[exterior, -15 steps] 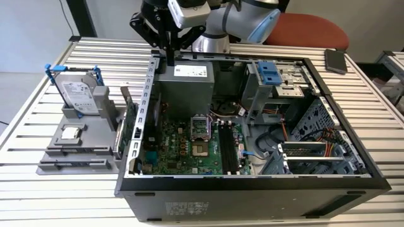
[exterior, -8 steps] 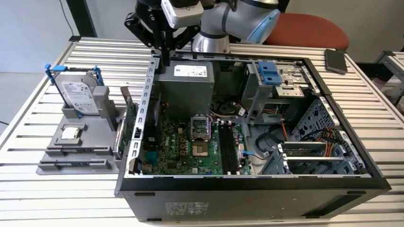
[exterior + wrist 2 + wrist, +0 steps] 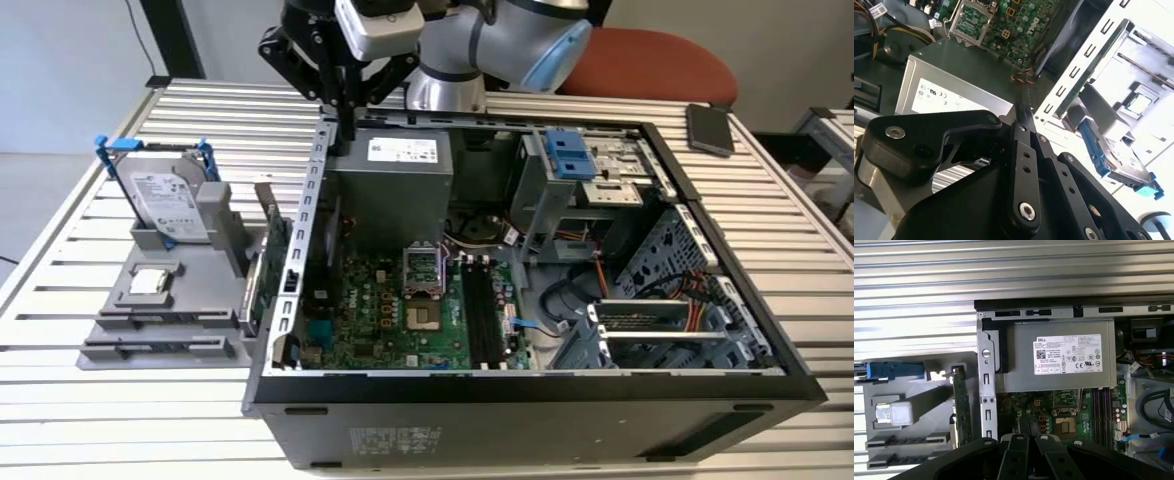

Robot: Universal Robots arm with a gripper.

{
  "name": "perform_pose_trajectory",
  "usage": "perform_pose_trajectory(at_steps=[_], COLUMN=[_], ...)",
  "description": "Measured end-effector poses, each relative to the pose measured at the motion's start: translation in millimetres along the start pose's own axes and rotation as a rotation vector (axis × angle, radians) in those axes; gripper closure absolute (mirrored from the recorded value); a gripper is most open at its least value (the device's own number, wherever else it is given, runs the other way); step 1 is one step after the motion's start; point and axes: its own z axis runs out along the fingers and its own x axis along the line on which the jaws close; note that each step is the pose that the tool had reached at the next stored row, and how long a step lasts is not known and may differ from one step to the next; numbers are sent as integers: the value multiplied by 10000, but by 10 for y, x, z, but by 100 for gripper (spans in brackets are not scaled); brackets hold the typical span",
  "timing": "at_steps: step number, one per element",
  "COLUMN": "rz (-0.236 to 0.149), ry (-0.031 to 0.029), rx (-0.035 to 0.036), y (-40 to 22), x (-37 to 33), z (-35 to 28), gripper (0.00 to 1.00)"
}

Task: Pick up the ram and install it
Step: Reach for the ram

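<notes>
My gripper hangs shut above the open computer case's rear corner at the exterior view's left, over the grey power supply. In both wrist views its fingertips meet and I see nothing between them. The motherboard's black memory slots lie on the case floor, well away from the gripper. On the grey stand beside the case, two long low slots each show a narrow dark strip. I cannot tell whether either strip is the ram.
The stand also carries a silver hard drive in a blue frame, an upright green expansion card and a small square chip. Case walls, cables and a drive cage crowd the interior. A dark phone lies on the slatted table.
</notes>
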Motion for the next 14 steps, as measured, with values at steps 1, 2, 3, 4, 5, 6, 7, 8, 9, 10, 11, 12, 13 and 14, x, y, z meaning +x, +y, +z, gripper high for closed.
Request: perform_pose_trajectory(at_steps=[1,2,3,4,5,6,7,8,9,10,11,12,13,14], rz=[0,0,0,-1,-1,0,-1,0,-1,-3,-5,-8,-10,-12], ry=[0,0,1,0,-1,0,0,0,0,1,0,0,0,1], rx=[0,0,1,0,-1,0,0,0,0,0,0,0,-1,0], y=[0,-2,-2,-3,-4,-6,-7,-8,-10,-12,-14,-16,-18,-19], x=[4,12,24,39,56,76,93,111,132,157,184,209,230,247], z=[1,1,1,1,2,2,2,2,1,1,1,1,1,1], gripper=[100,100,100,100,100,100,100,100,100,100,100,100,100,100])
